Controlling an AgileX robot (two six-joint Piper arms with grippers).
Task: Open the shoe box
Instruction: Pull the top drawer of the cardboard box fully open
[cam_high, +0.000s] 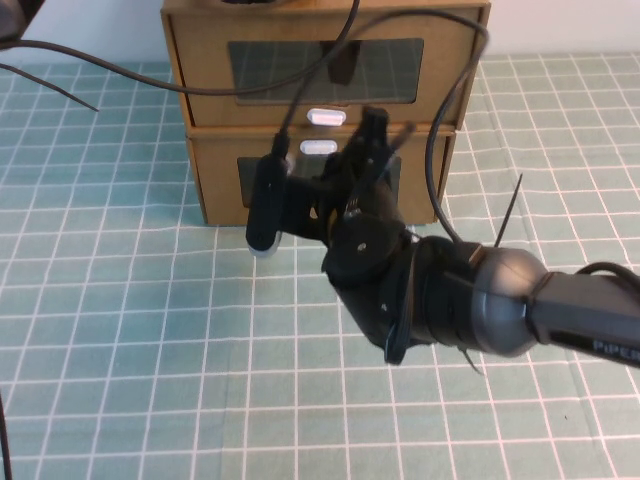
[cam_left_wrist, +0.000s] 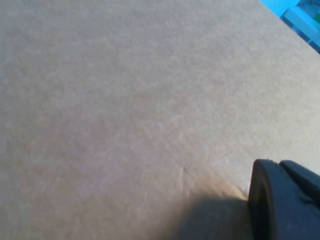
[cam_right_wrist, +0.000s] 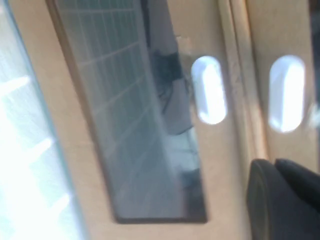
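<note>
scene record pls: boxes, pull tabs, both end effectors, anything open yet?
boxes: upper shoe box stacked on lower shoe box, on grid mat
tabs: one white tab on each front: upper tab, lower tab
right end effector: shut, at the box fronts just right of the tabs, no grip seen
left end effector: shut, outside the high view, close to plain cardboard
open: neither front looks pulled out

White lettering on right arm (cam_high: 612, 346), probably "PiPER", cut by frame edge. Nothing else legible.
</note>
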